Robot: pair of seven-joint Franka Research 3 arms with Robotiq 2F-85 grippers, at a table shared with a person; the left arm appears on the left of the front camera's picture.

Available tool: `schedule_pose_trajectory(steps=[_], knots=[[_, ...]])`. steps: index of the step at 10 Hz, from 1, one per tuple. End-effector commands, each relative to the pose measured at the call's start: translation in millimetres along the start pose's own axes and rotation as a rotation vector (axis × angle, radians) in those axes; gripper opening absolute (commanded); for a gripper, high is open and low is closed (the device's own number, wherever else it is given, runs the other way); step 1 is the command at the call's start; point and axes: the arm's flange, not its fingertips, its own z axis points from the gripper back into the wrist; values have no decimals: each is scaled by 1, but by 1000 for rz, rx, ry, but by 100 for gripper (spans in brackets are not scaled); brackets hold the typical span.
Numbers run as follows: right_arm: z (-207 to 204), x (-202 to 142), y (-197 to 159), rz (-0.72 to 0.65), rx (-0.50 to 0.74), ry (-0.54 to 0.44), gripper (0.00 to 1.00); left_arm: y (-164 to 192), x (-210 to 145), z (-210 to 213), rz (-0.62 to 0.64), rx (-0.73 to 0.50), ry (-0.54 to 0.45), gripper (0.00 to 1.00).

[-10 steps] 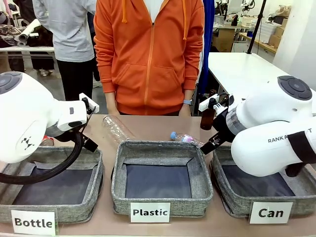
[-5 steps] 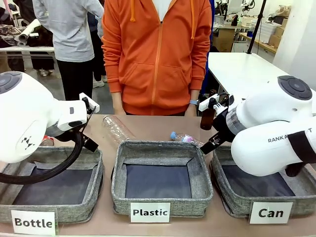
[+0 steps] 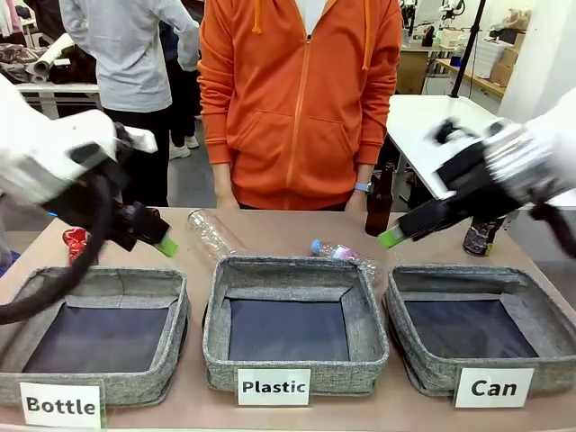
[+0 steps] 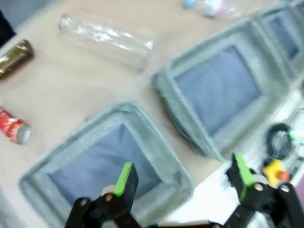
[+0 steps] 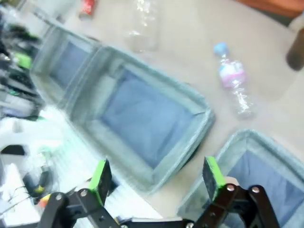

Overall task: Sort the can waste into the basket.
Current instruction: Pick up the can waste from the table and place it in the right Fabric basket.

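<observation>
Both the left jaws and the right jaws stand released and empty, so your risks all lie in the pick. The red crushed can (image 3: 75, 243) lies at the far left of the frame beyond the Bottle basket (image 3: 175, 310), well apart from the Can basket (image 3: 423, 373) at lower right. Carrying it across means passing over two wrong baskets, and its dented sides could slip from the pads. The black can (image 3: 480, 236) stands just behind the Can basket's far rim (an easier reach, I'd judge), but the upright brown bottle (image 3: 379, 205) is near it and a wide swing could topple that. Don't mistake the clear plastic bottle (image 3: 211, 236) for waste of this kind. The worktop (image 3: 279, 225) is plain tan and flat. A person in an orange hoodie (image 3: 301, 99) stands at its far edge, with white tables and other people behind.
</observation>
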Motion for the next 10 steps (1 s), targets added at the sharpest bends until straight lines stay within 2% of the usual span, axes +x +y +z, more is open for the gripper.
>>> schedule_pose_trajectory(steps=[1,3,5,6,7,9,10], knots=[[64,-27,-47,-132,128,-84,100,48,-27,50,73,-146,-37,100],[107,-76,-108,-293,226,-242,100,121,-60,87,232,-336,-165,100],[134,-121,-164,-462,287,-401,100,199,-104,99,451,-517,-326,100],[143,-140,-187,-509,306,-484,100,236,-125,97,626,-523,-416,100],[148,-158,-212,-586,299,-535,100,260,-148,78,724,-606,-462,100],[145,-179,-237,-675,262,-569,100,269,-167,53,853,-631,-515,100],[140,-186,-240,-717,259,-581,100,271,-175,57,896,-620,-540,100]])
